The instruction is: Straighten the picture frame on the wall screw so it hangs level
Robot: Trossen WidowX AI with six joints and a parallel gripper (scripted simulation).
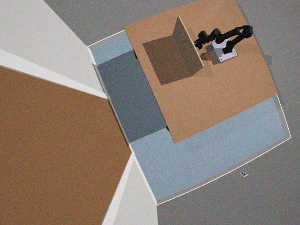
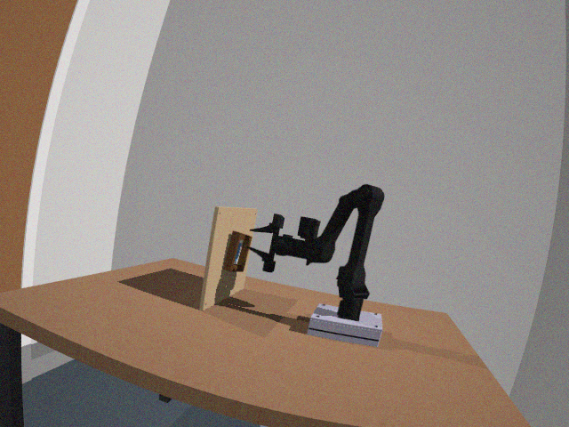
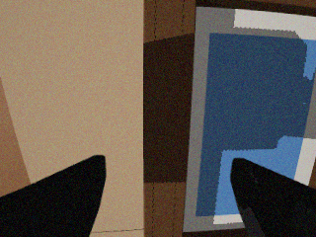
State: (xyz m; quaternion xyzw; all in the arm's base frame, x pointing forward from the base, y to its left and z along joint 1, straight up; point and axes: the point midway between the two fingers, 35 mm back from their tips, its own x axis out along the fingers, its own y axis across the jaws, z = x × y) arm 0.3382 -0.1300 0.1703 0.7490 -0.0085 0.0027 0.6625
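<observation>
on the brown wooden desk (image 2: 193, 349) your black gripper (image 2: 255, 239) hangs parted and empty, its fingers astride the top rail of the dark wooden picture frame (image 2: 231, 252) on the tan wall board (image 2: 220, 257), placed to lift it.

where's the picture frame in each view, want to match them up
Top: the picture frame is not visible; the wall board shows edge-on, and the hand is at its arm-side face.
Exterior: the frame hangs on the board's face, left of centre, hand open just in front.
Wrist: the frame fills the right half, blue picture inside.
Shared landmark: the tan wall board.
</observation>
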